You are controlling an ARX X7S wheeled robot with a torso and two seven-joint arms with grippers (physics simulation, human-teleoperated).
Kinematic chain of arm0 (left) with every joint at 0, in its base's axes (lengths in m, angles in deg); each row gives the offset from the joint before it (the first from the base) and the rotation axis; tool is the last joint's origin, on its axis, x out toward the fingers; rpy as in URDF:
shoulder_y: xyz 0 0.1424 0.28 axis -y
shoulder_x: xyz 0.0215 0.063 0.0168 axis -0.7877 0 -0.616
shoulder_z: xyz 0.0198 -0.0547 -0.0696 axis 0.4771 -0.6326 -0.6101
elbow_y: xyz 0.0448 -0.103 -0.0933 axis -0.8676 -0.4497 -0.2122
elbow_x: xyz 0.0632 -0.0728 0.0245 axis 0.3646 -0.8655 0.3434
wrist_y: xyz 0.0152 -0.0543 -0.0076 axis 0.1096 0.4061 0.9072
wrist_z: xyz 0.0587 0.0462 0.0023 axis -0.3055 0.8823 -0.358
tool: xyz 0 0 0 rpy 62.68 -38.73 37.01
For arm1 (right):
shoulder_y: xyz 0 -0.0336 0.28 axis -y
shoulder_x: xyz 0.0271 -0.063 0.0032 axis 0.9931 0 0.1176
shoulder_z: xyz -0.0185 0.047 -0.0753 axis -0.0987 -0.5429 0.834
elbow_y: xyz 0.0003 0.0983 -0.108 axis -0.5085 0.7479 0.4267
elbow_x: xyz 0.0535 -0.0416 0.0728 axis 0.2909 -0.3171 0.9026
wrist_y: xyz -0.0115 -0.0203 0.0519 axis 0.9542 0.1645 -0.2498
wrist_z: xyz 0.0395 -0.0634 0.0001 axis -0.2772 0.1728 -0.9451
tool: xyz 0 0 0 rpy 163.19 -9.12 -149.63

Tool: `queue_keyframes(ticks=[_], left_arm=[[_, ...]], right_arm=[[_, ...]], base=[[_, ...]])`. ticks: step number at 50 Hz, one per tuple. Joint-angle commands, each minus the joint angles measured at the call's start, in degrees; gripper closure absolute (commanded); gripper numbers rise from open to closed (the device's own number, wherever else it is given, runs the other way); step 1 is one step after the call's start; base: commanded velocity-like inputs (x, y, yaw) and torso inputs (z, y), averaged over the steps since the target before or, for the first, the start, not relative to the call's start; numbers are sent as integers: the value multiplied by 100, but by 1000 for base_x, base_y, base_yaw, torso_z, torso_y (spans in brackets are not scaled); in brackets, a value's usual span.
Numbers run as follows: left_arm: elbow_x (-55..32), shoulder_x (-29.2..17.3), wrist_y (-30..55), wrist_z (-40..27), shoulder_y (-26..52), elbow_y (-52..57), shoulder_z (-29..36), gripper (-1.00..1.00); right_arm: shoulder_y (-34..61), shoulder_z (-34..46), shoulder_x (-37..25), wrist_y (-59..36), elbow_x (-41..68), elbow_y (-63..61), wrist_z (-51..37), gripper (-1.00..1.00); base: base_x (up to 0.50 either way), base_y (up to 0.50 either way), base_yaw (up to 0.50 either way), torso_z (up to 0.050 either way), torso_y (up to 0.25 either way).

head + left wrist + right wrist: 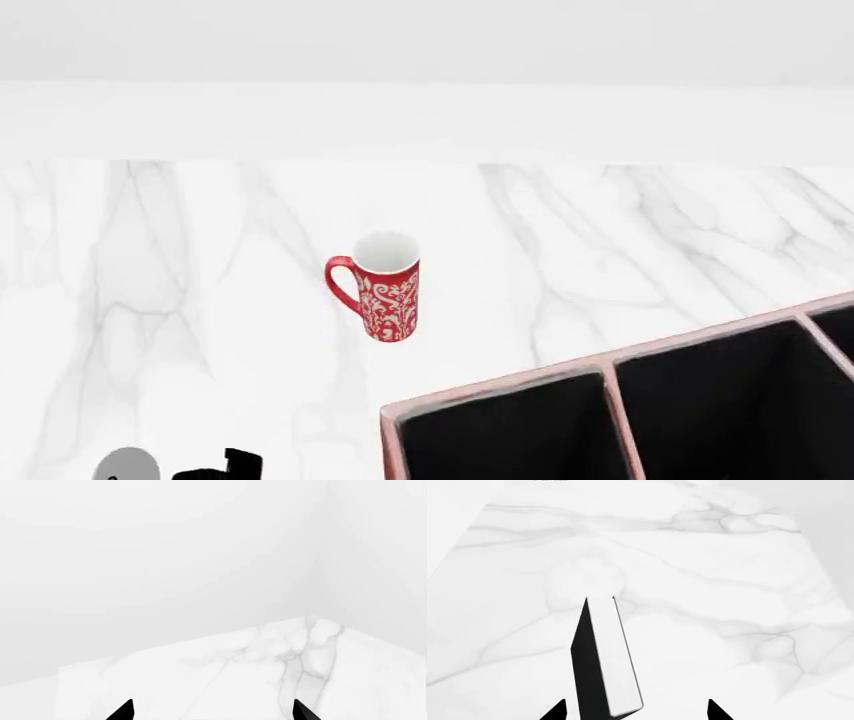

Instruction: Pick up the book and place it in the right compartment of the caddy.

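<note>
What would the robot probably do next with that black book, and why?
Probably bring the right gripper in around the book and shut on it. The book stands on edge on the marble table between the open fingertips, seemingly not yet held, and belongs in the caddy.

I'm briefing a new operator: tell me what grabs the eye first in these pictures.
The red patterned mug stands alone, upright, mid-way across the white marble table in the head view. Nearer the robot on its right, the caddy shows dark, empty compartments. In the right wrist view, the black book juts up between the right pincer tips.
</note>
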Motion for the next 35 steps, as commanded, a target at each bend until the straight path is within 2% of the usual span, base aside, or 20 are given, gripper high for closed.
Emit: queue_keyframes(ticks=[1, 21, 35], left_arm=[[8, -8, -17, -12, -2, -18, 38, -100], [83, 28, -129, 23, -24, -104, 136, -100], [153, 2, -150, 2, -14, -114, 250, -100]], right_arm=[[-175, 153, 126, 439, -225, 724, 285, -100], [-409, 435, 680, 902, -551, 1958, 502, -100], [-456, 1007, 729, 1130, -725, 1946, 998, -100]], base=[[0, 0, 0, 0, 0], [0, 0, 0, 0, 0], [0, 0, 0, 0, 0]])
